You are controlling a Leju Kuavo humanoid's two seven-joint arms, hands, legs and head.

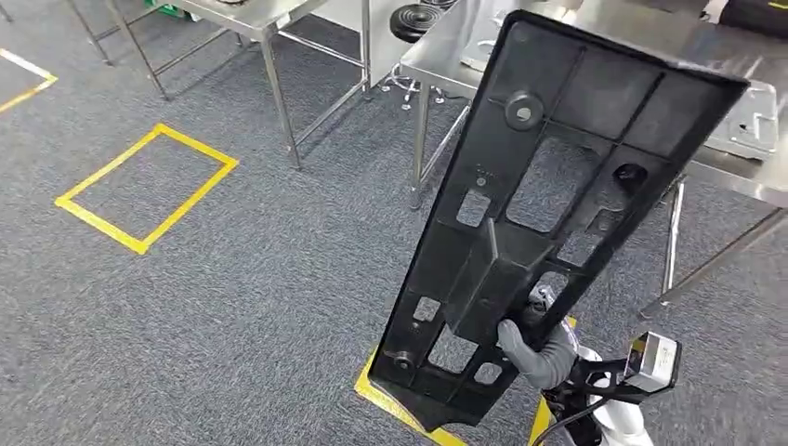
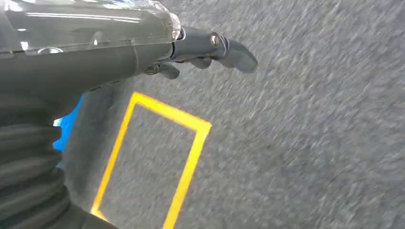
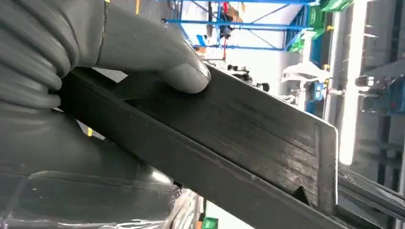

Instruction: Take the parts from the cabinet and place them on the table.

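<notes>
A long black plastic panel (image 1: 539,204) with ribs and cut-outs stands tilted in front of me, its top end over the steel table (image 1: 446,56) at the upper right. My right hand (image 1: 537,348) grips the panel near its lower end. In the right wrist view the thick grey thumb (image 3: 157,57) presses on the panel's black edge (image 3: 248,129). My left hand (image 2: 210,50) hangs over grey carpet, its dark fingers loosely curled and holding nothing.
A second steel table (image 1: 251,14) stands at the upper left. Yellow tape squares (image 1: 149,186) mark the grey carpet, one under the panel's lower end (image 1: 390,395). A grey flat part (image 1: 753,125) lies on the right table, and a black round stool stands on the floor.
</notes>
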